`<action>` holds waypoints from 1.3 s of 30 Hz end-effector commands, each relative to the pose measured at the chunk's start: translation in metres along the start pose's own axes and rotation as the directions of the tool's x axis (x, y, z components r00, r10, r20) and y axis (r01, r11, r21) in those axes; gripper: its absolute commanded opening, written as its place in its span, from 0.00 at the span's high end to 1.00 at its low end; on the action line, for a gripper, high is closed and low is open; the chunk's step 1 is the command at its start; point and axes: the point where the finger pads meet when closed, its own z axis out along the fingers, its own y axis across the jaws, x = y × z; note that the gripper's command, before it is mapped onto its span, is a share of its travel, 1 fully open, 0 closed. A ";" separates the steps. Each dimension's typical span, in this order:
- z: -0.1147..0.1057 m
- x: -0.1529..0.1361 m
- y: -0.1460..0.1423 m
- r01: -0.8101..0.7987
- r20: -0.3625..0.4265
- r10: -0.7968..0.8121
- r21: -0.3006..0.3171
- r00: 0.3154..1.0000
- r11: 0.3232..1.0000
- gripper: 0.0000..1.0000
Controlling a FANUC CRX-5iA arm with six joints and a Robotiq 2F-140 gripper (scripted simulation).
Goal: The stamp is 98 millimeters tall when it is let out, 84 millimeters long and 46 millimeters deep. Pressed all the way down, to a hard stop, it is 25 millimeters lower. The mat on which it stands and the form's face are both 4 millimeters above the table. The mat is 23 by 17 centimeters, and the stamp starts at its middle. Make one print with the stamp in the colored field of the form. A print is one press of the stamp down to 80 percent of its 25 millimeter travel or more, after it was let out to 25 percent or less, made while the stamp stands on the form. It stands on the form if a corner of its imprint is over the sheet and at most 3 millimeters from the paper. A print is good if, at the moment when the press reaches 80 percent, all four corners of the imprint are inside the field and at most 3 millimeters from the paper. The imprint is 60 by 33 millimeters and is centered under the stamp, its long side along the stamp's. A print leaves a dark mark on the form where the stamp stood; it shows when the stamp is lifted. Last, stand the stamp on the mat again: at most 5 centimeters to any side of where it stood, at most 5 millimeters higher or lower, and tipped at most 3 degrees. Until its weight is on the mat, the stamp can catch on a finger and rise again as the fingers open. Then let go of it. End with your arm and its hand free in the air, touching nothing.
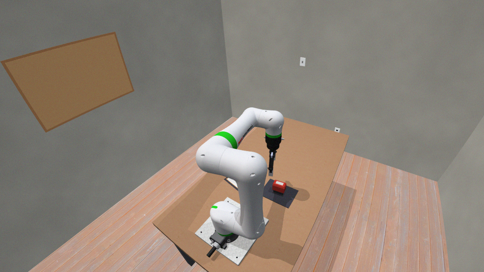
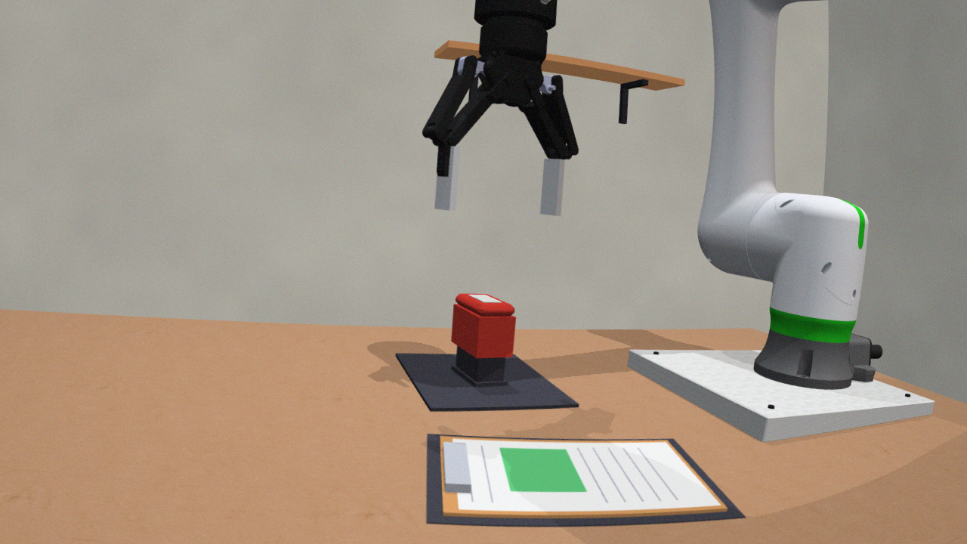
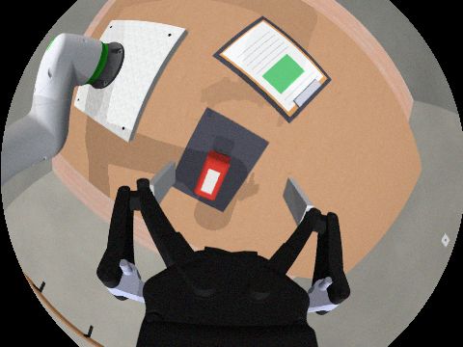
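Note:
The red stamp (image 1: 279,186) (image 2: 483,328) (image 3: 212,176) with a dark base stands upright on the dark mat (image 1: 287,198) (image 2: 432,385) (image 3: 247,142). My gripper (image 2: 498,196) (image 3: 231,179) (image 1: 271,170) hangs well above the stamp, fingers wide open and empty. The form (image 2: 642,473) (image 3: 254,48) lies on a clipboard in front of the mat, with a green field (image 2: 542,469) (image 3: 284,72) that bears no mark.
The arm's white base plate (image 2: 709,392) (image 3: 138,65) (image 1: 233,252) sits on the table (image 2: 168,406) beside the mat. A grey clip (image 2: 456,466) holds the form's left end. A wooden shelf (image 2: 608,71) is on the back wall.

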 end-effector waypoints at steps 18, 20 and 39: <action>0.067 0.230 0.058 0.741 0.001 -0.741 0.001 0.672 0.672 0.00; 0.085 0.228 0.055 0.741 0.001 -0.741 0.001 0.672 0.672 0.00; 0.109 0.228 0.055 0.741 0.001 -0.741 0.001 0.672 0.672 0.00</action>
